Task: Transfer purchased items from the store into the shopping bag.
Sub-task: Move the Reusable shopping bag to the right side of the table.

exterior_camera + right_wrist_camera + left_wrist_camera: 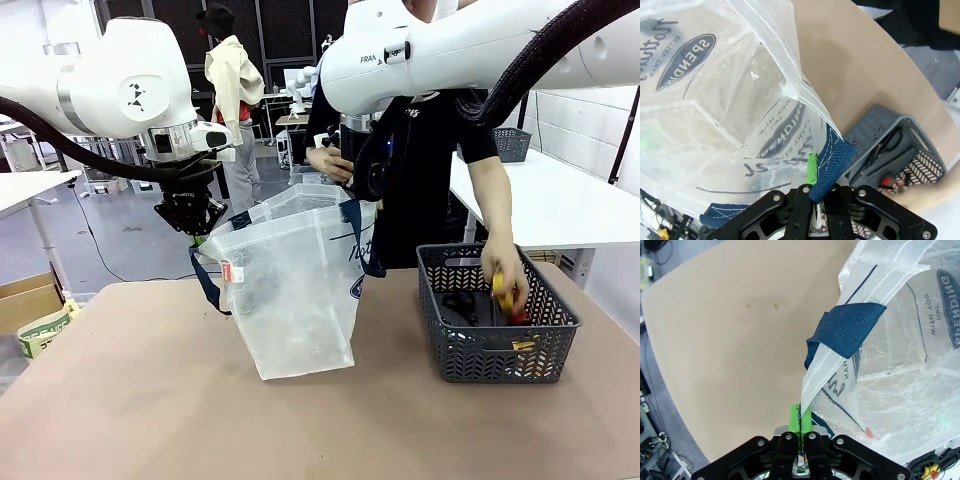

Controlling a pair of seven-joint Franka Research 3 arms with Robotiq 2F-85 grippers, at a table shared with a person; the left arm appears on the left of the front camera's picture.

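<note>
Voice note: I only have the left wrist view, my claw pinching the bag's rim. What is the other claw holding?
Observer: The right claw is shut on the navy strap at the shopping bag's opposite rim, holding the mouth open.
Operator: Where's the basket?
Observer: The dark grey basket stands on the table, right of the bag in the front view, apart from it.
Operator: Anyone loading?
Observer: A person's hand is down inside the basket, at a yellow item.
</note>
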